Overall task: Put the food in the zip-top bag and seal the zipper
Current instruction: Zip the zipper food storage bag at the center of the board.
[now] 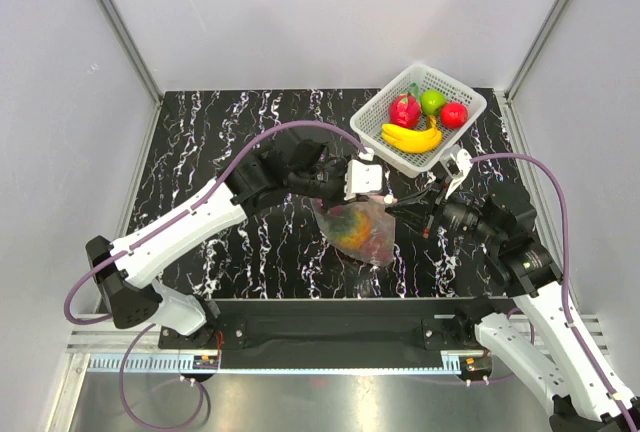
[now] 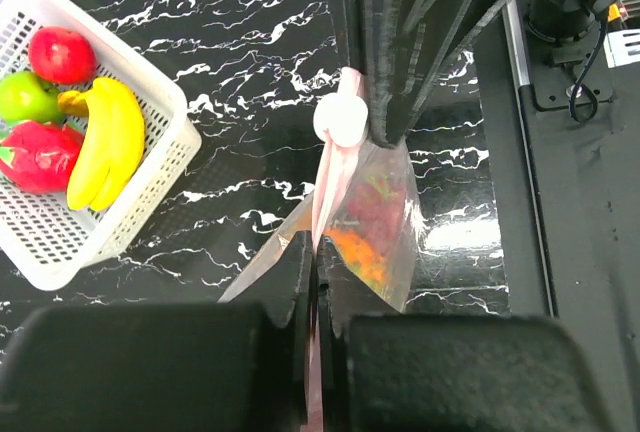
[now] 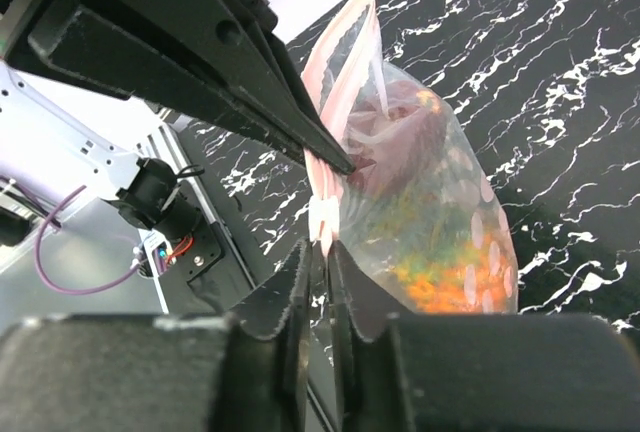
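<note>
- Zip-top bag: a clear pouch with pale round spots. It lies over the middle of the bench, somewhat toward the near edge, and is held by its mouth edge between the two arms. Whether its bottom rests on the bench cannot be told.
- Food: inside the bag. An orange and green mass sits low in the pouch, with dark red-purple pieces above it.
- Zipper: a thin pink strip along the bag's mouth, stretched between the two sets of fingers. A small white piece sits on it just beside the right arm's fingers.
- Left fingers: clenched on the zipper at one end.
- Right fingers: slightly parted around the zipper at the other end.
- Basket: white lattice, at the far right corner of the bench, not touching the bag. It holds a yellow banana, two red fruits and a green one.
</note>
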You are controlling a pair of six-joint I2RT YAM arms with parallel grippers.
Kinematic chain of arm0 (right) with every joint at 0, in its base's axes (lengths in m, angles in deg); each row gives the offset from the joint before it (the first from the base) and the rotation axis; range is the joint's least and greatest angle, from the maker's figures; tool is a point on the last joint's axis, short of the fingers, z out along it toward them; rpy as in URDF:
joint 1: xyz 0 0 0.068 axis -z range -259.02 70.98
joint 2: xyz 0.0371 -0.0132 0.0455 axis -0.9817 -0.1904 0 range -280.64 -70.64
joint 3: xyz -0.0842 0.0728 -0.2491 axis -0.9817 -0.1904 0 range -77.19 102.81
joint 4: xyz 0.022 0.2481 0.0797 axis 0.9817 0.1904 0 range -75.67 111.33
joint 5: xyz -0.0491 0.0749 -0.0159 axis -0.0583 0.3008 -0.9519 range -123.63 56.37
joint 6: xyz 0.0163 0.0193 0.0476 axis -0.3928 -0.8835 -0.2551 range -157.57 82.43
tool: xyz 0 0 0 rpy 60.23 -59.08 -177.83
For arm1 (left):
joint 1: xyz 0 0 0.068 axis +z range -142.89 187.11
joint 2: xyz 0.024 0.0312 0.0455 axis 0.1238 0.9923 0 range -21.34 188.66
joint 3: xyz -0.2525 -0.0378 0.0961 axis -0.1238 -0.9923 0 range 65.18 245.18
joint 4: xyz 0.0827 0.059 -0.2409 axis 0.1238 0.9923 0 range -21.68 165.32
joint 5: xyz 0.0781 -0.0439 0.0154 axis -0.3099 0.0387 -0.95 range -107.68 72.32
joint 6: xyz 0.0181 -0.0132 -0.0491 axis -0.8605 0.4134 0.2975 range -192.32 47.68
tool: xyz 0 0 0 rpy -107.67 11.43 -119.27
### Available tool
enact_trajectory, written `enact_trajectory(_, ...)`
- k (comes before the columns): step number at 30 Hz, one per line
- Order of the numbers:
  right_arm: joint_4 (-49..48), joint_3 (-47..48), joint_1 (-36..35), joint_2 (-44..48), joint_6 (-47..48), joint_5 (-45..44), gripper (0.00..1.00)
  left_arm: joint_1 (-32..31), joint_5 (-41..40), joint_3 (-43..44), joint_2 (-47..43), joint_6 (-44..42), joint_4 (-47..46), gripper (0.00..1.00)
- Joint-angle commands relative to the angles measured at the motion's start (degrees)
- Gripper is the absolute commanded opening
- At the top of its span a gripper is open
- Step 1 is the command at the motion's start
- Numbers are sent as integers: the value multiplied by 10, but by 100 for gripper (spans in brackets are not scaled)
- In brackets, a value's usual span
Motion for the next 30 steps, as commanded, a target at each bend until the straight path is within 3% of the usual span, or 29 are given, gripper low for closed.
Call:
enact_trajectory(1, -31, -4, 0, 10, -3, 14, 22, 0, -12, 5, -12, 9, -32, 0)
enact_trajectory(2, -44, -9, 0, 11, -5, 20, 32, 0, -12, 3, -14, 8, -33, 0)
enact_trajectory(5, -62, -25, -1, 9, -8, 28, 40, 0, -15, -3, -23, 7, -37, 0)
enact_trajectory(15, -92, -44, 0, -19, -7, 15, 36, -1, -15, -14, -33, 0, -41, 0)
enact_trajectory(20, -103, -53, 0, -22, -11, 12, 0, 0, -17, -16, -35, -1, -39, 2)
enact_trajectory(22, -105, -57, 0, -15, -16, 8, 0, -1, -17, -16, -36, 1, -41, 19)
enact_trajectory(23, -107, -58, 0, -7, -17, 9, 0, 0, -9, -15, -39, 1, -42, 35)
enact_trajectory(24, -107, -59, -1, -5, -16, 16, 0, -1, -4, -15, -40, 2, -43, 58)
enact_trajectory(26, -104, -59, 0, 2, -11, 22, 0, 0, 11, -12, -43, 16, -50, 67)
enact_trajectory(30, -101, -58, -1, 5, -4, 26, 0, 1, 48, 13, -31, 39, -43, 70)
